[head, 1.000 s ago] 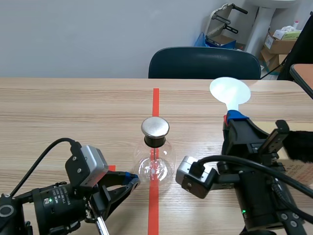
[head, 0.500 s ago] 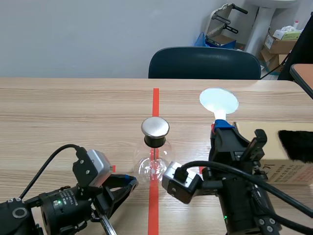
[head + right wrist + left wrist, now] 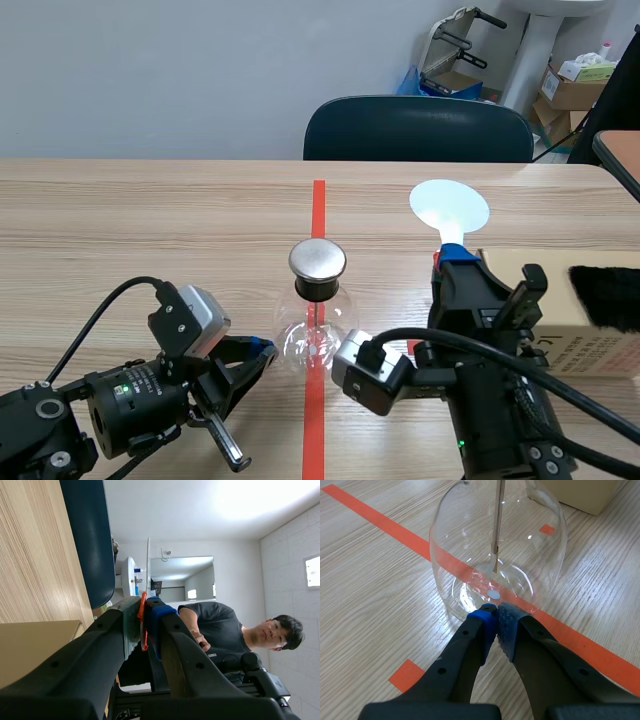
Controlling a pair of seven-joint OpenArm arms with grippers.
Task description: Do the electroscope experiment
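The electroscope [image 3: 318, 318] is a clear glass flask with a round metal cap [image 3: 317, 260], standing on the orange tape line at mid-table. Through the glass [image 3: 470, 545] the left wrist view shows its thin metal strip [image 3: 496, 540] hanging inside. My left gripper [image 3: 262, 350] lies low on the table, shut on nothing, its tips [image 3: 495, 617] right at the flask's base. My right gripper [image 3: 455, 258] points level to the right of the flask, shut on the red handle [image 3: 142, 622] of a white disc paddle [image 3: 449, 206]. That disc appears edge-on [image 3: 148, 565] in the right wrist view.
A cardboard box [image 3: 560, 325] with a black furry piece [image 3: 606, 296] on top stands at the right, beside my right arm. A dark blue chair [image 3: 418, 130] is behind the far table edge. A person [image 3: 235, 630] appears in the right wrist view.
My right arm carried the white disc leftward, closer to the flask, then held nearly still. My left gripper crept forward toward the flask's base, staying shut.
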